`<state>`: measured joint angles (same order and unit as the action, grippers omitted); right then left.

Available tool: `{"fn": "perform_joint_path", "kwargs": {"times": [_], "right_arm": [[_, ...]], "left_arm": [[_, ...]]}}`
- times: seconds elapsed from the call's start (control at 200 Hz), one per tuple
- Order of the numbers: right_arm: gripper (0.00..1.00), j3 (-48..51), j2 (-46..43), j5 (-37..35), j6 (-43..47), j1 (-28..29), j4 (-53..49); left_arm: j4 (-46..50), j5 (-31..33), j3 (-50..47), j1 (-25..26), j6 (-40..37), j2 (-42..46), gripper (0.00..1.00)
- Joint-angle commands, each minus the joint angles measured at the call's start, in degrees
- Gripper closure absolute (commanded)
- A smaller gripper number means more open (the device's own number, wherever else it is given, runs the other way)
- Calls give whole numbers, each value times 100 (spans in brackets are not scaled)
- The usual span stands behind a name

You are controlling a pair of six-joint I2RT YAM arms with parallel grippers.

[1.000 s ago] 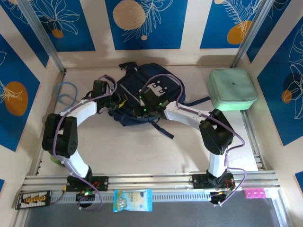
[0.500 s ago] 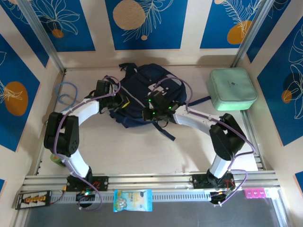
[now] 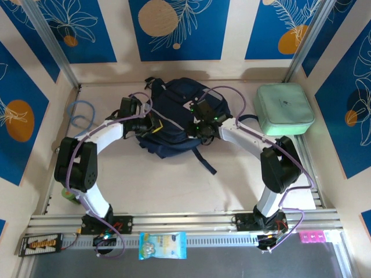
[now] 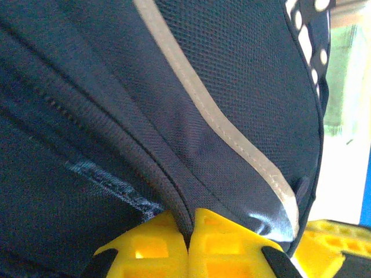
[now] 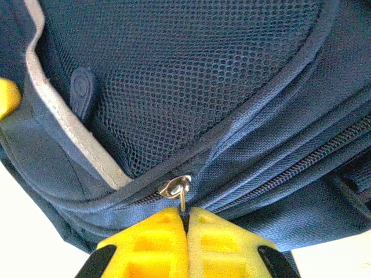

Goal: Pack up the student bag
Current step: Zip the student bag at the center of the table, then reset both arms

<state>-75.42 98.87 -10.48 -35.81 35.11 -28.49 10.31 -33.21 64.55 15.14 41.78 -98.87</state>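
Far left on table [image 3: 145, 185]: blue cable loop [image 3: 80, 113], well apart from everything else.

Next over: left gripper [image 3: 149, 124] at left flank of the student bag [image 3: 174, 101]. In left wrist cam, shut tight on a raised seam ridge of the navy fabric, yellow fingers [image 4: 145, 249] pressed together w/ cloth nipped between. Grey trim stripe [image 4: 220, 127] running diagonally just above. Reads as an anchor hold, to steady the bag.

Centre: bag lying flat toward back of table, between the two arms, black strap [image 3: 206, 162] trailing toward near edge.

Right of centre: right gripper [image 3: 198, 128] on bag's right flank. In right wrist cam, closed on the thin metal zip pull [image 5: 182, 200], slider [image 5: 174, 187] just above the fingertips, mesh pocket [image 5: 191, 75] beyond. Zip teeth meshed to right of slider; hard to tell from this angle whether the other side is open, so prob. mid-run at best.

Far right: mint green case [image 3: 284, 109], near the bag, not inside.

Step in hand, by judgement: working the zip to open a compartment, i.e. early, w/ nothing visibly packed.

Next move calls for pulling along the zip line, not away from it, then opening both grippers to let go. Worth watching for the thin pull slipping out of the pads.
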Motion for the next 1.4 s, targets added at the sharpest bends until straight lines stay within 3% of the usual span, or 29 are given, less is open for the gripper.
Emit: {"fn": "perform_joint_path", "kwargs": {"times": [0.0,0.14,0.22,0.31,0.375,0.495,0.605,0.725,0.91,1.04,1.285,1.395], "right_arm": [[100,-92,-76,-700,94,-442,-79],[95,268,-410,-23,406,-766,308],[87,331,-564,466,661,-889,392],[75,278,-898,893,721,-928,221],[63,251,-1256,1021,729,-914,69],[39,322,-1981,518,707,-973,-193],[17,663,-2732,-712,1117,-988,-25],[0,1151,-3401,-1710,1550,-1083,418],[1,2381,-4052,-2449,1974,-1524,1510],[1,3505,-4348,-2462,1947,-2015,2299],[1,5286,-4442,-2319,1957,-2737,4213],[1,5521,-4194,-2067,2201,-2917,4763]], "left_arm": [[806,-303,24,205,-546,112,100],[601,-112,-220,651,-389,344,100],[461,-150,-216,810,-361,411,84],[647,-270,-9,809,-578,548,53],[1053,-57,241,794,-889,754,37],[1574,510,615,631,-1333,1253,17],[1649,1281,648,416,-1712,1823,0],[1377,2419,389,306,-2192,2536,0],[-142,4973,-1269,258,-2751,3564,0],[-1207,6208,-2427,-2,-3095,3699,0],[-3513,6571,-3936,-492,-3750,3442,0],[-4446,5829,-4275,-699,-4265,2972,1]]}}
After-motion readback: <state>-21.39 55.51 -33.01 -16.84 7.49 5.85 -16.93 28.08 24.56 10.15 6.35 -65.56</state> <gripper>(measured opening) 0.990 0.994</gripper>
